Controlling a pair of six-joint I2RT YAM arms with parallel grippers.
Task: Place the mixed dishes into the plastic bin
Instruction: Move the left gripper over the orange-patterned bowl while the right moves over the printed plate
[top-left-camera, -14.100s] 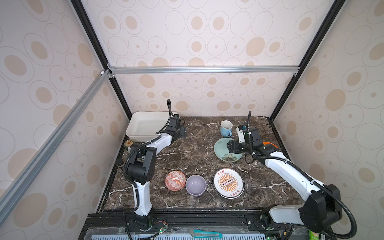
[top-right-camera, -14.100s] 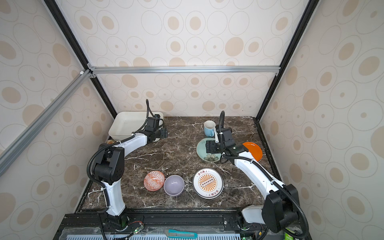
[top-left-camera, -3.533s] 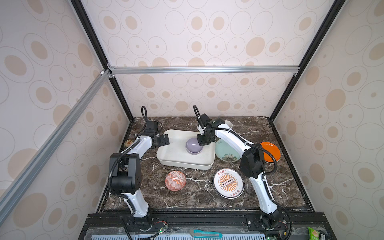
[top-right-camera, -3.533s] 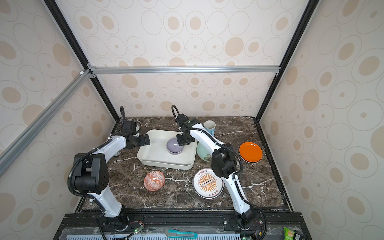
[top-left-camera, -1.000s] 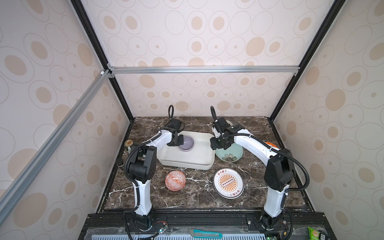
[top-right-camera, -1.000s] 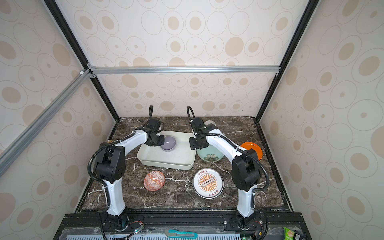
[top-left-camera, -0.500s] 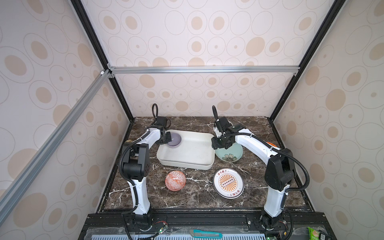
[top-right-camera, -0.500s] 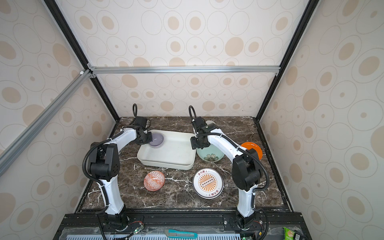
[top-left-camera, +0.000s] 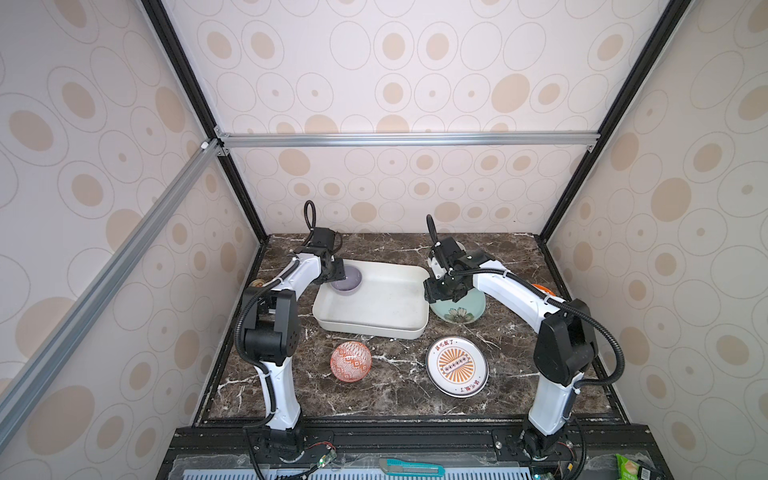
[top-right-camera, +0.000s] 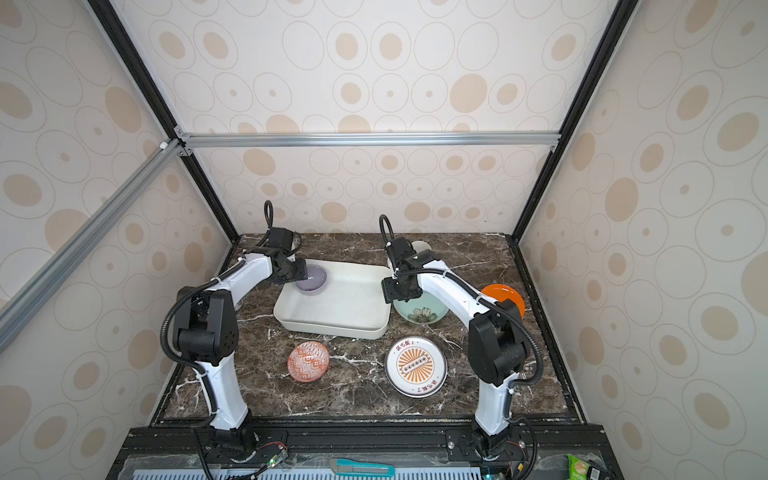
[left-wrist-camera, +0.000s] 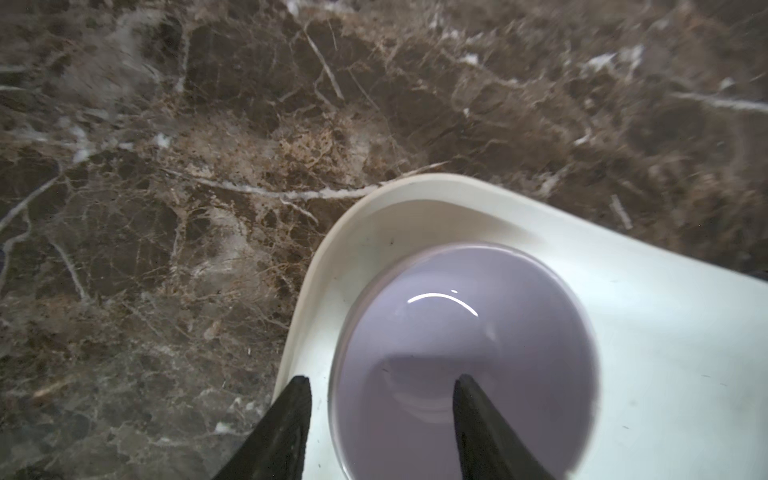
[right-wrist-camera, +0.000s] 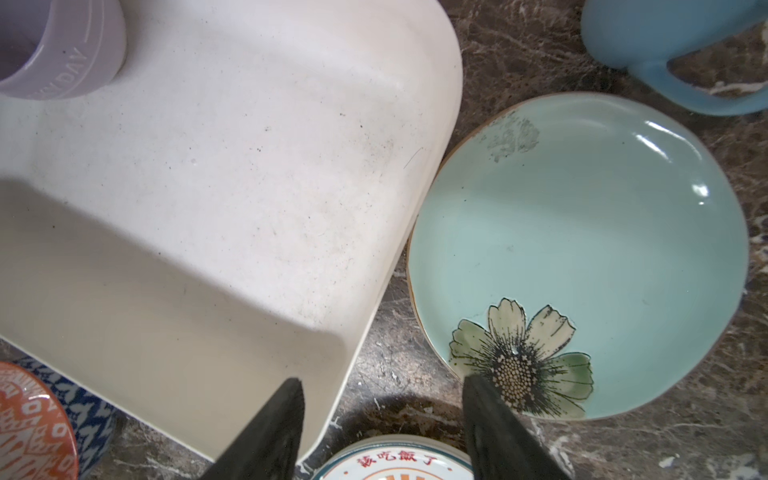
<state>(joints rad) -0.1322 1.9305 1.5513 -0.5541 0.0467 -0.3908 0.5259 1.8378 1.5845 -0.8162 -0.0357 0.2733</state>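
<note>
Inside plastic bin (top-left-camera: 374, 305), lavender bowl (top-left-camera: 348, 281), far corner

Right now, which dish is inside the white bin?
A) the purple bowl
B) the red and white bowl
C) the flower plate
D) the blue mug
A: the lavender bowl sits in a corner of the plastic bin, while the red-white patterned bowl, teal floral plate and light-blue mug all sit outside it.
</note>
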